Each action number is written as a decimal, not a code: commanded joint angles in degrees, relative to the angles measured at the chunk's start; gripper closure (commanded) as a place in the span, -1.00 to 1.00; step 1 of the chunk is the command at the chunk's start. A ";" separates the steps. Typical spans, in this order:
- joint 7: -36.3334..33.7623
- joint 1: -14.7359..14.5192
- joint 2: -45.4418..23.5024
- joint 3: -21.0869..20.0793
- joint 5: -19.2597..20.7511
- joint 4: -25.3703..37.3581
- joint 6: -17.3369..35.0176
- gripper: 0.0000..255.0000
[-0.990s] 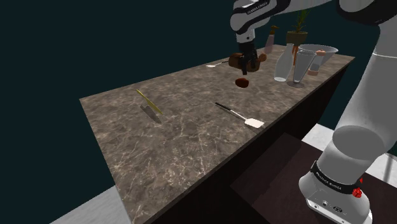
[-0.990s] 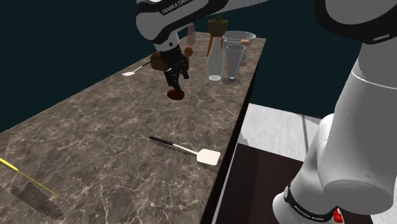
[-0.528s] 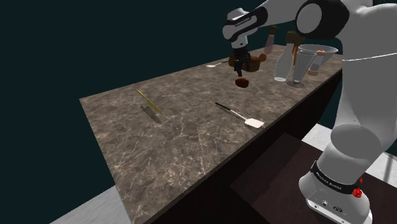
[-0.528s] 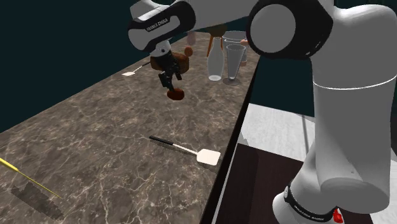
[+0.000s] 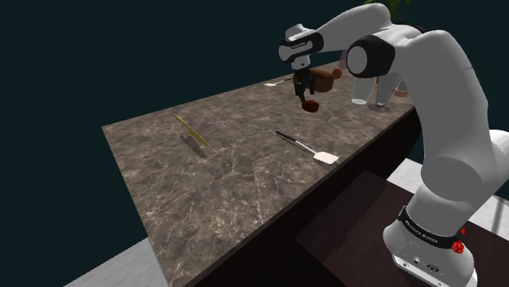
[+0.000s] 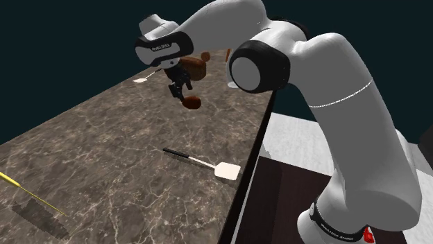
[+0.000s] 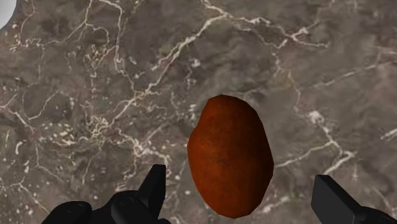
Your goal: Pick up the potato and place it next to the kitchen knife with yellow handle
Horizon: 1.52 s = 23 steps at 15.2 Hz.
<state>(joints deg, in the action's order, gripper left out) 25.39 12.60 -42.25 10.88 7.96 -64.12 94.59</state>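
On the shoulder view's left, the knife [image 5: 189,129] with its yellow handle lies near the left end of the brown marbled counter [image 5: 245,187], close to the far edge. In the second exterior view it shows as a thin yellow line [image 6: 28,190] at that view's lower left.

Further right a spatula [image 5: 306,147] with a black handle and a white blade lies by the counter's near edge, blade toward the arm's side [image 6: 205,163]. A small white spoon [image 5: 273,83] rests at the far edge [image 6: 143,78].

The potato [image 5: 309,105], reddish brown and egg-shaped, sits on the counter toward the right end, well apart from the knife [image 6: 191,103]. The fingers [image 5: 303,88] hang just above it, pointing down [image 6: 179,87]. In the wrist view the fingers [image 7: 156,188] stand wide apart with the potato [image 7: 230,156] between them; neither one touches it, and bare counter [image 7: 95,95] shows on both sides of it.

Just beyond the fingers sits a dark brown rounded thing [image 5: 332,76] that I cannot name [image 6: 196,66]. Right of it, the foot of a glass vessel [image 5: 359,100] shows under the white arm [image 5: 440,98], which bends over from the stand [image 5: 351,228] at the lower right.
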 commanded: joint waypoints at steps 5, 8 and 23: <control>-0.19 0.36 0.13 0.08 0.17 -4.61 4.55 -1.00; -0.21 0.38 0.17 0.09 0.18 -5.11 5.01 -1.00; -0.21 0.39 0.17 0.09 0.18 -5.10 5.01 1.00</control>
<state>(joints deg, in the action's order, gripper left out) 25.18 12.98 -42.09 10.97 8.15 -69.21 99.59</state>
